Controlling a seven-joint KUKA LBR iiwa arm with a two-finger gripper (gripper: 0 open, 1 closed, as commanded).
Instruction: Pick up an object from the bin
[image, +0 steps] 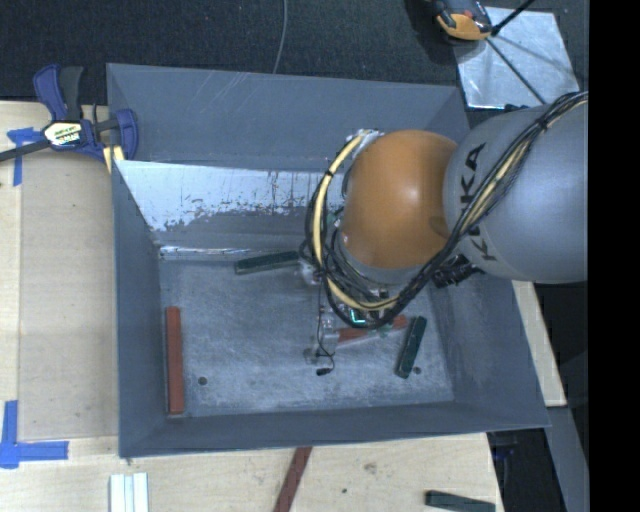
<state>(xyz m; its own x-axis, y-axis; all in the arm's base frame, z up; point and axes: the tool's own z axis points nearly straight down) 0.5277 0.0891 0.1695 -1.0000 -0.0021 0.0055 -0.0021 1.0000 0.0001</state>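
Your claw hangs low over the floor of the bin, a bit right of the middle. It sits under the orange cover and the loop of cables. You can't tell if the claw is wide or narrow, because the cover and cables hide most of it. Nothing shows held in it.

The nearest thing is a short red piece, flat on the floor just right of the claw, its right end tucked under the cables. Whether it touches the claw, can't tell. Just right of that a dark green bar lies tilted, far end leaning right, near the right wall.

On the far side a dark green stick lies along the foot of the far wall, left of the cover, its right end running under the cables. Well apart on the left, a long brown-red bar lies along the left wall, running near to far. A small dark speck sits just right of its near end. The arm blocks your view of the bin's far right corner.
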